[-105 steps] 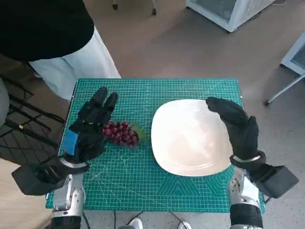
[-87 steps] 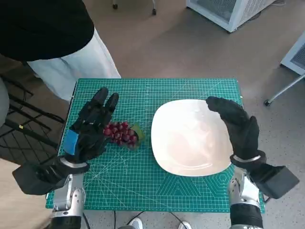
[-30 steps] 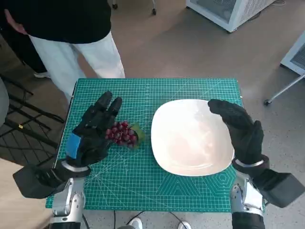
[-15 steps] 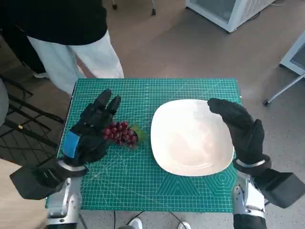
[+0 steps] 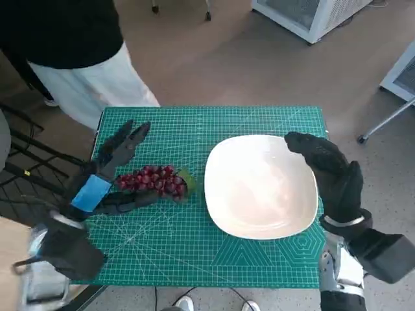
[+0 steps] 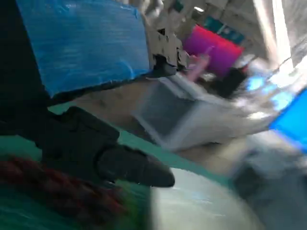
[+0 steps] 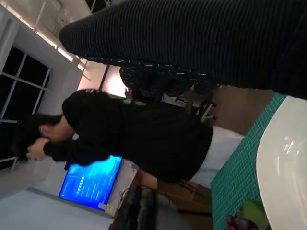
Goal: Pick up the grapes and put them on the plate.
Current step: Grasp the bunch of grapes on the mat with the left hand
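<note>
Grapes [image 5: 154, 181] on mat, left hand [image 5: 104, 175] beside them, fingers [image 5: 123, 142] spread, right hand [image 5: 331, 175] open over plate [image 5: 259, 188]

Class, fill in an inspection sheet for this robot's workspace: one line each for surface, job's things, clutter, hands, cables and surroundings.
Surface: green cutting mat with a printed grid covering the small table.
Job's things: bunch of dark red grapes with a green leaf lies on the mat beside the white rounded-square plate; nothing lies on the plate.
Clutter: nothing seen.
Hands: left hand with blue tape is beside the grapes, fingers spread, holding nothing; right hand in the black knitted glove is at the plate's right side, holding nothing.
Cables: nothing seen on the mat.
Surroundings: person in a black top and white trousers stands at the table's far left corner; white cabinet on the floor beyond.
</note>
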You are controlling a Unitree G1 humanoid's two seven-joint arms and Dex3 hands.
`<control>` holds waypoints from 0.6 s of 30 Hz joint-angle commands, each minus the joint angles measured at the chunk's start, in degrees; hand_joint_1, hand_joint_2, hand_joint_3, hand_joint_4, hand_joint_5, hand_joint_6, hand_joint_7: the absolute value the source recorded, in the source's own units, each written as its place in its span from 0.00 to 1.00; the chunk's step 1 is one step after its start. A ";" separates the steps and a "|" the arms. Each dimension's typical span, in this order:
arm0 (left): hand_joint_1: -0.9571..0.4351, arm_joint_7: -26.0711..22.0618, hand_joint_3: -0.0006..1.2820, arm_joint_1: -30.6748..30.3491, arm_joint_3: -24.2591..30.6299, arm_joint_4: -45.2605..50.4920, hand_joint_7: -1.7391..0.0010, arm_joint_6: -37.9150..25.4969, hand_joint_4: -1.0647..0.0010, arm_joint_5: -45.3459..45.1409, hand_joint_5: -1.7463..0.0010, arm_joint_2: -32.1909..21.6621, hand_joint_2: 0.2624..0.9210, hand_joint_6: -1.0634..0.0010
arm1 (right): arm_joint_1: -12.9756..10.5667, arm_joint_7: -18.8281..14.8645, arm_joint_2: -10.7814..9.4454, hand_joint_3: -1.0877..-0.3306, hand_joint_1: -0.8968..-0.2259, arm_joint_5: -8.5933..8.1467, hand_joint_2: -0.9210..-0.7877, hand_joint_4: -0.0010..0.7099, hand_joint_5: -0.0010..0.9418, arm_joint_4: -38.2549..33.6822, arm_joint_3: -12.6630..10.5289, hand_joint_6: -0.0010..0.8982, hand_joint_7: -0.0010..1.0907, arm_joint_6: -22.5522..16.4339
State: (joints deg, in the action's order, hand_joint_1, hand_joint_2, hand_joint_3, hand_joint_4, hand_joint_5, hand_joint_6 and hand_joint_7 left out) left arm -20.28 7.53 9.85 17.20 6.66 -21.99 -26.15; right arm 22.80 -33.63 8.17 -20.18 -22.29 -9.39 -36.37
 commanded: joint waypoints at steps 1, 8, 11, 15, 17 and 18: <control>0.29 -2.34 0.00 -0.53 -1.96 3.86 1.00 -6.90 1.00 -3.57 1.00 -2.17 0.71 0.87 | -1.40 0.28 0.15 0.64 0.54 -0.31 0.00 0.52 0.00 -0.21 -0.05 0.32 0.01 1.24; 0.30 -3.02 0.00 -0.28 -5.57 5.13 1.00 -13.19 1.00 -8.06 1.00 -2.93 0.68 0.86 | -1.41 0.04 0.16 0.64 0.55 -0.59 0.00 0.52 0.00 -0.39 -0.19 0.32 0.01 1.37; 0.29 -3.07 0.00 -0.11 -7.08 4.90 1.00 -15.09 1.00 -9.32 1.00 -2.85 0.68 0.86 | -1.42 -0.01 0.19 0.64 0.55 -0.69 0.00 0.52 0.00 -0.47 -0.27 0.32 0.01 1.35; 0.29 -2.81 0.00 0.14 -8.61 3.93 1.00 -16.40 1.00 -9.66 1.00 -2.52 0.69 0.86 | -1.28 -0.05 0.17 0.64 0.56 -0.72 0.00 0.52 0.00 -0.74 -0.36 0.32 0.01 1.27; 0.29 -2.69 0.00 0.36 -9.40 3.37 1.00 -16.81 1.00 -9.84 1.00 -2.49 0.69 0.86 | -1.30 -0.10 0.17 0.64 0.56 -0.77 0.00 0.52 0.00 -0.71 -0.38 0.32 0.01 1.29; 0.29 -2.65 0.00 0.53 -9.84 3.05 1.00 -17.02 1.00 -9.99 1.00 -2.49 0.69 0.86 | -1.30 -0.15 0.16 0.64 0.56 -0.80 0.00 0.52 0.00 -0.73 -0.39 0.32 0.01 1.27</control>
State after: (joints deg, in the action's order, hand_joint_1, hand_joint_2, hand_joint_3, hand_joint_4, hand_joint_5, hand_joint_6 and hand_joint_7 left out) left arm -22.99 7.63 1.22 21.00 -9.48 -31.40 -28.56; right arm 22.78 -33.64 8.20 -20.46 -22.35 -9.65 -35.85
